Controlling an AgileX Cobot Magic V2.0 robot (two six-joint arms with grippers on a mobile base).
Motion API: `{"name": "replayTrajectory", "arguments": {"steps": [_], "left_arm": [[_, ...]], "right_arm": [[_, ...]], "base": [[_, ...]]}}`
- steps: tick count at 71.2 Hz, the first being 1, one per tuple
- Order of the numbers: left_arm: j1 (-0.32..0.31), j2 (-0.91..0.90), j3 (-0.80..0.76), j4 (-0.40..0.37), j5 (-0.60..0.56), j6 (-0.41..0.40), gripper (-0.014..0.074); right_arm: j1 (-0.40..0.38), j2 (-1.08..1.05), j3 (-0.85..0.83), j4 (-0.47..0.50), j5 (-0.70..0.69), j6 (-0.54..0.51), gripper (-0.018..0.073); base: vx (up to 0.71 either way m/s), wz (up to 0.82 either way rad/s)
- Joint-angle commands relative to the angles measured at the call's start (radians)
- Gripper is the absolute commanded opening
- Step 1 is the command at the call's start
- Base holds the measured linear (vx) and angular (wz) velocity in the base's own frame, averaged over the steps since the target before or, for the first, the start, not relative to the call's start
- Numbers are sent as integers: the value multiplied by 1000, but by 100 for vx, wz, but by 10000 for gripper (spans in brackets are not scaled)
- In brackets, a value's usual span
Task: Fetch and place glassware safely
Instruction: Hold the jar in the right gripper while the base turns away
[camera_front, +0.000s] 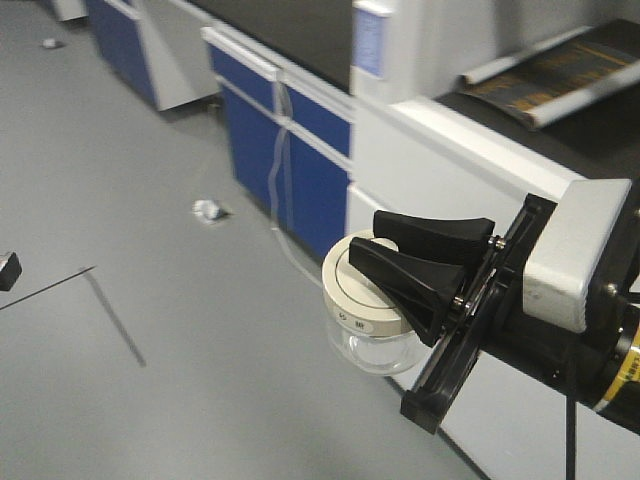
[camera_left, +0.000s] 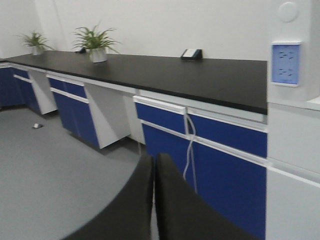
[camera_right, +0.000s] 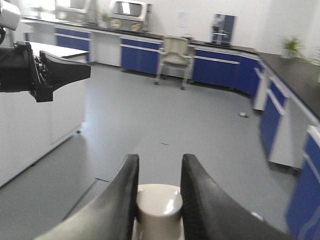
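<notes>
The glassware (camera_front: 375, 345), a squat clear jar with a wide cream-white lid (camera_front: 352, 295), hangs in the air above the grey floor. My right gripper (camera_front: 366, 236) is shut on the lid's central knob (camera_right: 159, 207), with one black finger on each side of it. In the right wrist view that gripper (camera_right: 160, 160) points out over open floor, and the jar's body is hidden below the knob. My left gripper (camera_left: 155, 157) is shut with nothing between its fingers. It also shows at the upper left of the right wrist view (camera_right: 82, 70), well apart from the jar.
Blue-fronted cabinets (camera_front: 290, 150) under a black countertop (camera_left: 175, 75) run close behind the jar, with a thin clear tube (camera_front: 280, 170) hanging down them. A crumpled scrap (camera_front: 208, 210) lies on the floor. A white cabinet (camera_right: 40, 115) stands left, a chair (camera_right: 174, 57) farther off.
</notes>
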Motion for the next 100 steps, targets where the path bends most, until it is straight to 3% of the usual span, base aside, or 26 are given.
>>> {"name": "replayTrajectory", "arguments": {"steps": [1,45,100], "left_arm": [[-6,-12,-26,-6,-71,-3,-7],[-6,-12,-26,-6,-71,-3,-7],[-6,-12,-26,-6,-71,-3,-7]], "right_arm": [[2,-16,-30,25,-76,-1,-3],[2,-16,-30,25,-76,-1,-3],[2,-16,-30,25,-76,-1,-3]], "base": [[-4,71],[1,66],[20,17]]}}
